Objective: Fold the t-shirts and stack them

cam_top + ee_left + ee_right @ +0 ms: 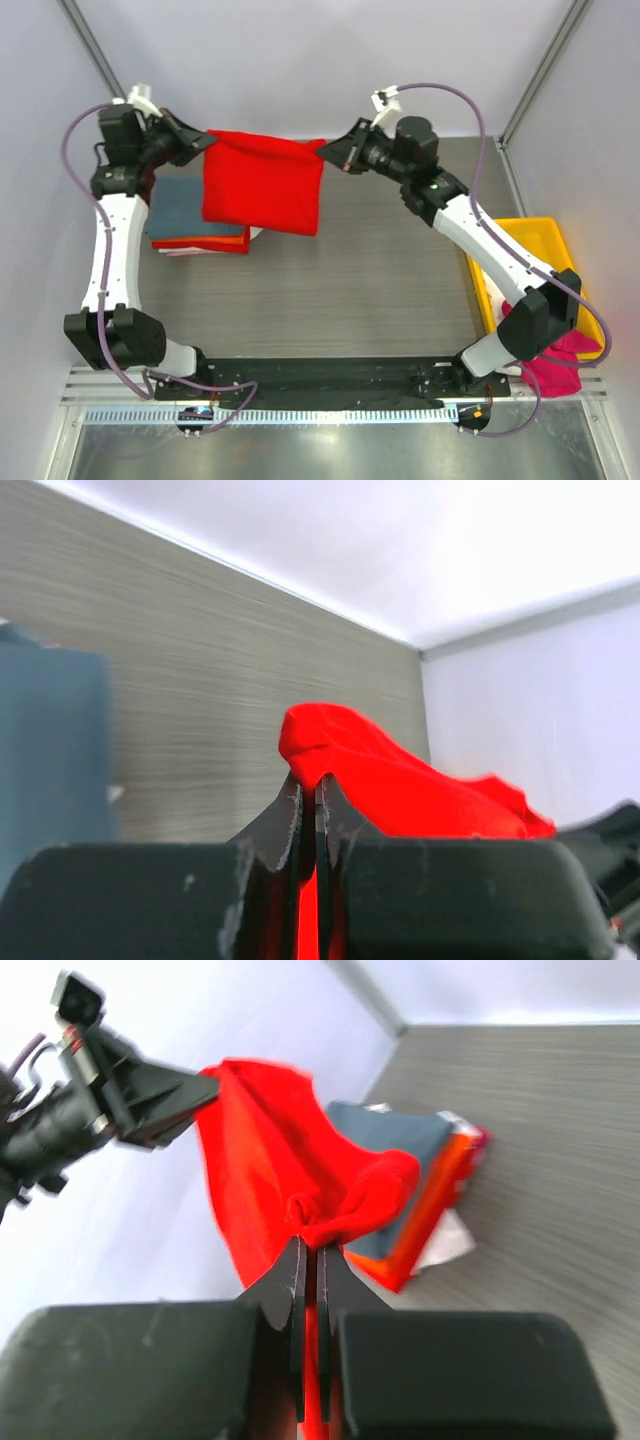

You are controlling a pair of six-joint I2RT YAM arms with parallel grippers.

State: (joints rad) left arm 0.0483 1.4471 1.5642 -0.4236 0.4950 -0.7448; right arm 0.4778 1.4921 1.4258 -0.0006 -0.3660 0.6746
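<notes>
While both arms hold red t-shirt (262, 182) spread in air over table (380, 280), you have left gripper (205, 143) pinched shut on one top corner and right gripper (325, 153) pinched shut on other. Wrist views: red cloth bunched at closed tips. Shirt overlaps stack at left: grey-blue t-shirt (180, 205) on top, orange t-shirt (225, 241) under it, white t-shirt (440, 1250) at bottom. Magenta t-shirt (565, 365) sits at near end of yellow tray (530, 235), right side.
</notes>
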